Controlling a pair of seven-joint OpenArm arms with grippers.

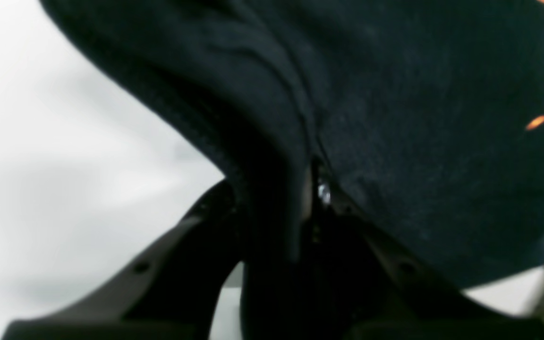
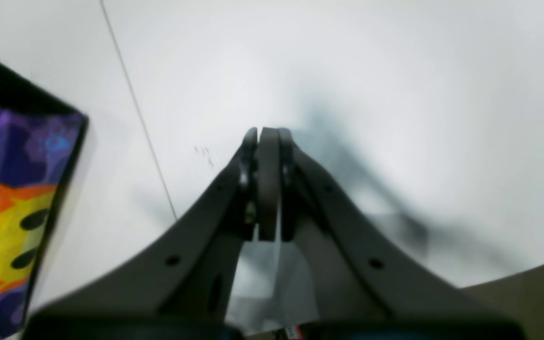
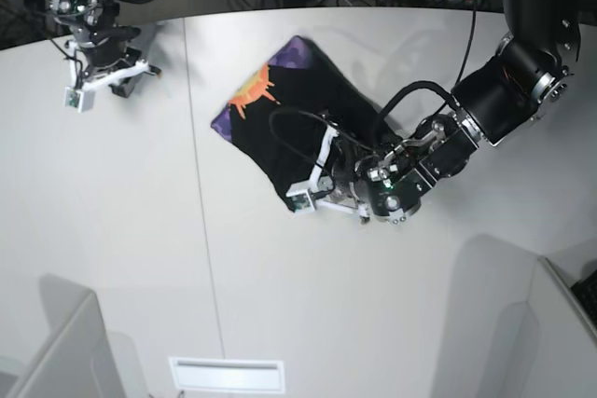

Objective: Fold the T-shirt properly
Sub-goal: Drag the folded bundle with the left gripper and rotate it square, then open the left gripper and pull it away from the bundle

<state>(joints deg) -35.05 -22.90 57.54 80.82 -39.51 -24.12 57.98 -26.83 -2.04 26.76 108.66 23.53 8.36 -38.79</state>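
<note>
T-shirt (image 1: pixel 395 118) pinched in left claw (image 1: pixel 317 189)

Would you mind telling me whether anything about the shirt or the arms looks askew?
The T-shirt lies diagonally on the table, its near edge bunched and lifted where the left gripper pinches it. The right gripper is shut on nothing, off to the side. Nothing looks damaged.

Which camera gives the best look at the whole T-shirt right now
The base view: the T-shirt lies folded on the table with its outline visible. The left wrist view shows mostly blurred black cloth at the left pincer; the right wrist view catches one printed edge.
</note>
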